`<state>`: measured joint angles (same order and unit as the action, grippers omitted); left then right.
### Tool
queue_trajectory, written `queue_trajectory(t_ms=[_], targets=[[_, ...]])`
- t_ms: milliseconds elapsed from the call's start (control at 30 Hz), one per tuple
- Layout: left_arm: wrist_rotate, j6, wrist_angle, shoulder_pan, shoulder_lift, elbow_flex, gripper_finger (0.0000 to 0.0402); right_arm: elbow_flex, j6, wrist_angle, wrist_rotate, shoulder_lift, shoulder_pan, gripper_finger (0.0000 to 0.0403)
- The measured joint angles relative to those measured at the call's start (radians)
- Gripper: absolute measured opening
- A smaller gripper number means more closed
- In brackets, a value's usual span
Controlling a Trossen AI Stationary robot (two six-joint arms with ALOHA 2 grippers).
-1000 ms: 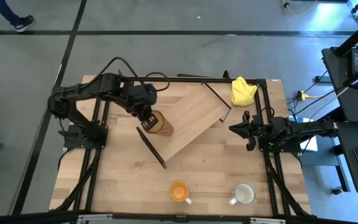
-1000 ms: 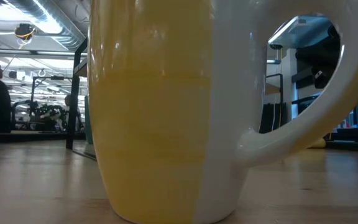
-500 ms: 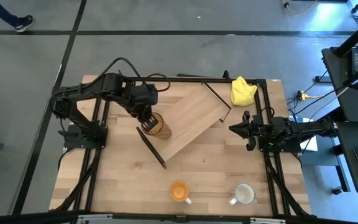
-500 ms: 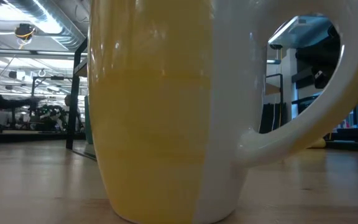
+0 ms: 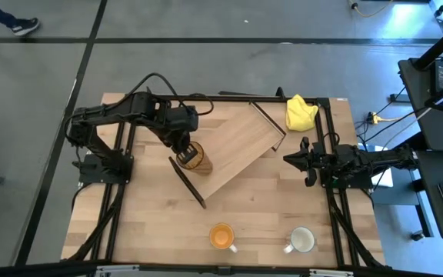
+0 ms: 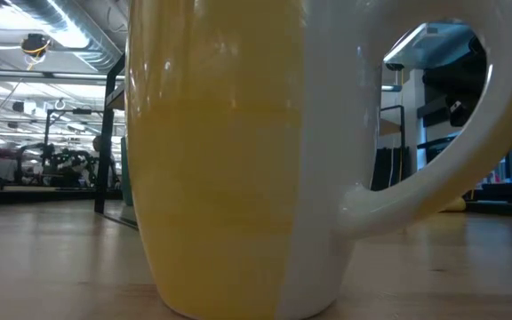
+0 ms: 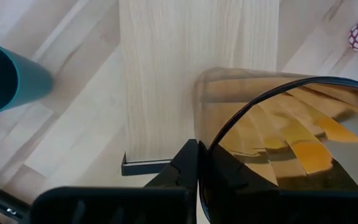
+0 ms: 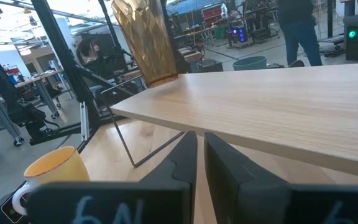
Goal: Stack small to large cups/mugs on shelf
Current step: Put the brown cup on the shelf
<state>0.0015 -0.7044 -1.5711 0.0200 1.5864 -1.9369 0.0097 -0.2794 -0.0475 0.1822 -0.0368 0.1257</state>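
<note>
The amber ribbed tumbler (image 5: 196,156) stands on the light-wood shelf (image 5: 237,146), near its left end panel (image 5: 188,183); it also shows in the right wrist view (image 8: 143,40). My left gripper (image 5: 183,142) is shut on its rim. The dark teal cup (image 7: 5,78) stands on the table beside the shelf; the arm hides it in the high view. The orange mug (image 5: 221,236) and the white mug (image 5: 301,240) stand near the table's near edge. My right gripper (image 5: 302,160) is shut and empty at the table's right edge. My left gripper holds the tumbler by its rim (image 7: 211,146), one finger (image 7: 188,163) outside the glass wall and the other inside. The fingers come from above, slanting in from the table's far left. The tumbler's base (image 8: 160,76) rests on the shelf, and the glass leans a little.
A yellow cloth (image 5: 300,112) lies at the far right corner. The shelf lies slantwise across the table's middle, its other end panel (image 5: 268,127) at the far side. A mug (image 6: 238,160) right before the low camera fills that view. People show in the room beyond.
My left gripper has shifted slightly toward the table's near edge with the tumbler, which stays on the shelf. A person in the room behind has moved out of the low view's left side.
</note>
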Motion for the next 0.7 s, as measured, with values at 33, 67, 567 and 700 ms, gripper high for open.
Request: queue_trajectory(t_ms=[33,67,567,700], targets=[[0.001,0.0,0.0,0.0,0.0,0.0,0.0006,0.0,0.0,0.0,0.0,0.0,0.0,0.0032],[0.001,0.0,0.0,0.0,0.0,0.0,0.0006,0.0,0.0,0.0,0.0,0.0,0.0,0.0032],[0.017,0.041,0.0,0.006,-0.011,0.0,0.0005,0.0,0.0,0.0,0.0,0.0,0.0,0.0032],[0.017,0.057,0.0,0.026,-0.038,0.0,0.0006,0.0,0.0,0.0,0.0,-0.001,0.0,0.0032]])
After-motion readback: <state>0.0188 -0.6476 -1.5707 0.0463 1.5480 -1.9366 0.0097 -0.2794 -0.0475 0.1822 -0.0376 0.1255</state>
